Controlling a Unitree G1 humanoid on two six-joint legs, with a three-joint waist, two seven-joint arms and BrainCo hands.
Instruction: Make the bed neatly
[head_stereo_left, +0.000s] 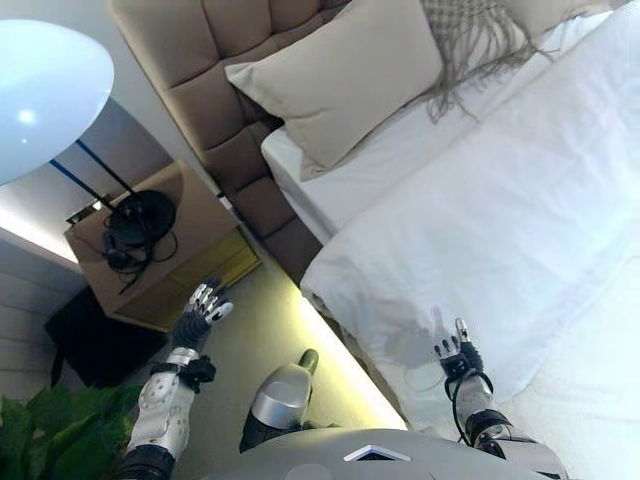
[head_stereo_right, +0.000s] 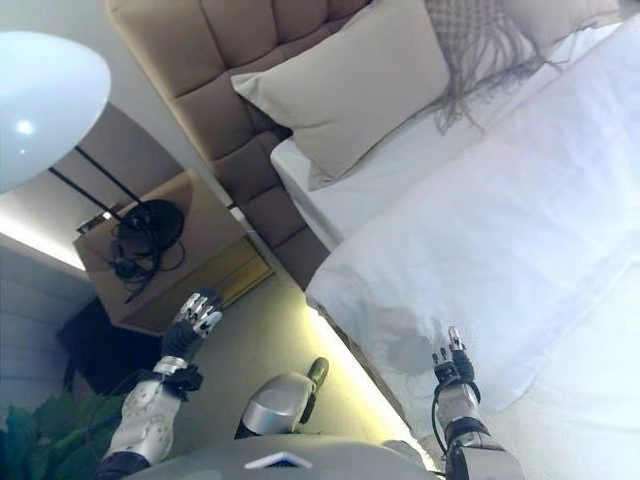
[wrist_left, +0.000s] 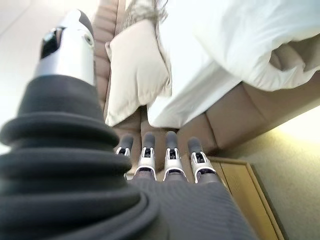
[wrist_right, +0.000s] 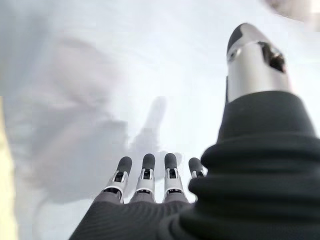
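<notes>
Holding my right hand (head_stereo_left: 452, 352) flat, fingers straight and gripping nothing, I have it hovering at the near edge of the white duvet (head_stereo_left: 500, 210); whether the fingertips touch the cloth I cannot tell. My left hand (head_stereo_left: 200, 308) is out to the left over the floor (head_stereo_left: 250, 330) beside the bed, fingers also straight and empty, well apart from the bedding.

The duvet lies across the right of the scene, its near left corner rumpled and hanging over the side of the mattress. Farther off, a strip of white sheet (head_stereo_left: 380, 165) shows between the duvet and a beige pillow (head_stereo_left: 340, 80) propped against the padded brown headboard (head_stereo_left: 220, 60). A fringed throw (head_stereo_left: 470, 45) lies just right of the pillow. Left of the bed stands a wooden nightstand (head_stereo_left: 195, 215) with a black lamp base (head_stereo_left: 140, 220) and cord on it, and the white lampshade (head_stereo_left: 45, 90) fills the far left.
</notes>
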